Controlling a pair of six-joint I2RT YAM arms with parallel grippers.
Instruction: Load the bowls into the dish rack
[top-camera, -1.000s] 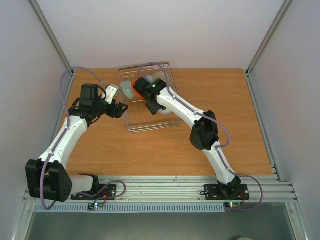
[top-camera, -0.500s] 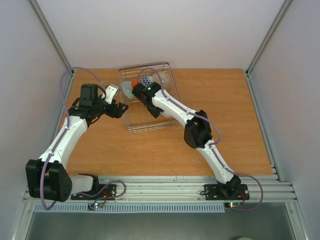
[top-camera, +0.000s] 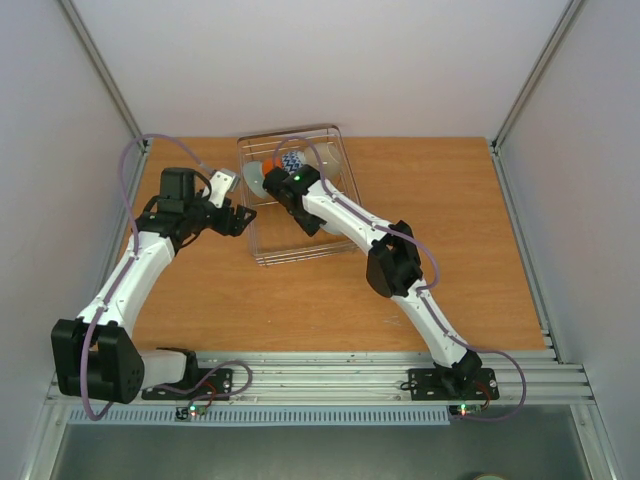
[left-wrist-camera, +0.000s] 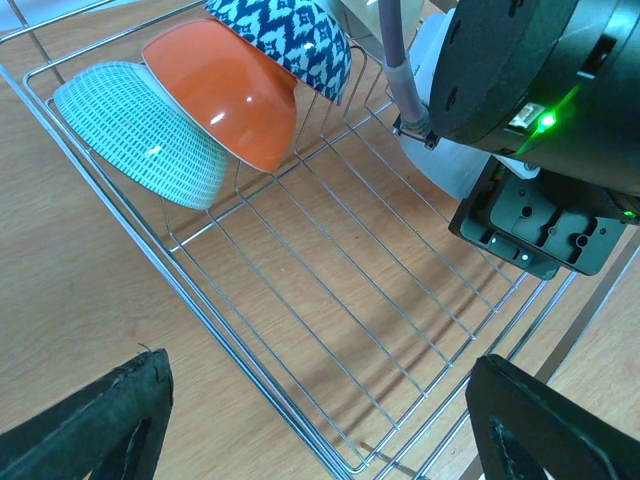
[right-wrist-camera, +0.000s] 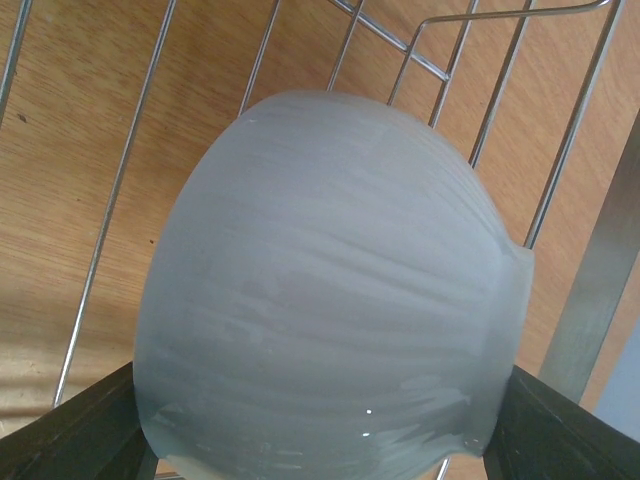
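The wire dish rack (top-camera: 262, 248) stands at the back of the table. In the left wrist view, a pale blue-green bowl (left-wrist-camera: 140, 135), an orange bowl (left-wrist-camera: 225, 90) and a blue-and-white zigzag bowl (left-wrist-camera: 290, 35) lean on edge in a row in the dish rack (left-wrist-camera: 200, 300). My right gripper (top-camera: 314, 220) is inside the rack, shut on a white bowl (right-wrist-camera: 330, 290) that fills its view above the rack wires; the bowl also shows in the top view (top-camera: 336, 226) and behind the right wrist (left-wrist-camera: 440, 160). My left gripper (left-wrist-camera: 330, 430) is open and empty just outside the middle of the rack's left side.
A pale bowl (top-camera: 326, 152) stands at the rack's back right, beside the zigzag bowl. The right arm's wrist housing (left-wrist-camera: 530, 90) hangs over the rack's right half. Grey walls close in on the left, back and right of the wooden table (top-camera: 450, 230).
The right arm has swung a little left over the rack with the white bowl, its elbow moving left; most of that came early. The left arm has not moved.
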